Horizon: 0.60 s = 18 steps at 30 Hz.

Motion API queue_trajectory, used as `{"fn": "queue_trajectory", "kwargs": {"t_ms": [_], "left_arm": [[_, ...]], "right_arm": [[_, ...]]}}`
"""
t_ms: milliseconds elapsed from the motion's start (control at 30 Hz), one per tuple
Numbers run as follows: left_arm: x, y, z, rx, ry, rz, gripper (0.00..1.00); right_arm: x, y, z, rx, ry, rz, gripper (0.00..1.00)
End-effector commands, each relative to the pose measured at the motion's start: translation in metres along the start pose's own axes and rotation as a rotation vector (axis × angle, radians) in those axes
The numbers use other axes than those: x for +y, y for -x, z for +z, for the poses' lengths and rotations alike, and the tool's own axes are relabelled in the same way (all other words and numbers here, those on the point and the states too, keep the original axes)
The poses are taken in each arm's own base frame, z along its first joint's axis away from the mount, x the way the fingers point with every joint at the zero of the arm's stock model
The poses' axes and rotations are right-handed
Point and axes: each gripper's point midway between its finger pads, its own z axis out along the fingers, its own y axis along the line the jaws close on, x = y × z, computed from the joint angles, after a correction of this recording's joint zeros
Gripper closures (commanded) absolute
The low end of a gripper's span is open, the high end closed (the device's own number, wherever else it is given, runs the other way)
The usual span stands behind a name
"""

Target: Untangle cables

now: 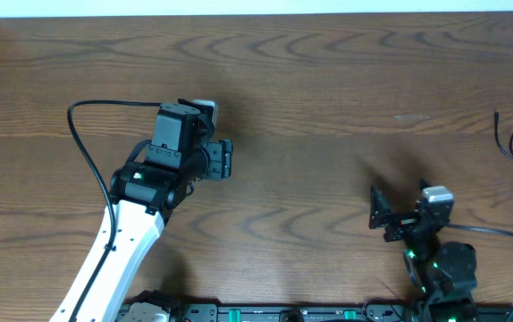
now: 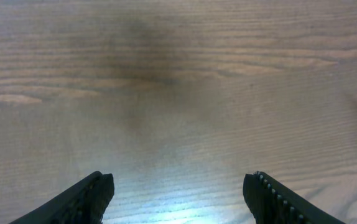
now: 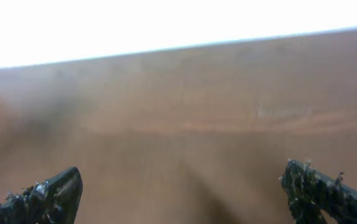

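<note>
— How do your end effectors stand?
— My left end effector (image 2: 178, 193) is partly open and holds nothing, with only bare table (image 2: 178, 74) under it. My right end effector (image 3: 181, 193) is wide, and empty too.
— And the cables?
— The thin black cables (image 1: 510, 152) lie at the table's right edge. They are well apart from both end effectors and nearer my right arm.

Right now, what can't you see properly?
1. Cables: in the overhead view the right edge cuts them off. Only thin black strands show, so their ends and the tangle can't be seen.
2. Both wrist views: no cables in frame, only the table.
3. Right wrist view: blurred, so table detail is lost.
</note>
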Motion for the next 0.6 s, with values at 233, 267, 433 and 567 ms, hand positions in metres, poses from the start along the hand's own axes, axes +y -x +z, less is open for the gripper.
{"fn": "queue_trajectory", "kwargs": {"t_ms": [233,267,433,567], "left_arm": [[-0.002,0.029,-0.007,-0.112,-0.003,0.02,0.28],[-0.002,0.031,-0.007,-0.122,-0.004,0.02,0.28],[-0.005,0.047,-0.01,-0.186,-0.015,0.024,0.28],[-0.006,0.05,-0.011,-0.201,-0.017,0.026,0.28]], "right_arm": [[-0.024,0.023,-0.008,-0.105,-0.102,0.019,0.01],[-0.029,0.024,-0.009,-0.109,-0.122,0.021,0.01],[-0.053,0.027,-0.013,-0.128,-0.218,0.032,0.01],[-0.053,0.027,-0.013,-0.127,-0.219,0.033,0.01]]}}
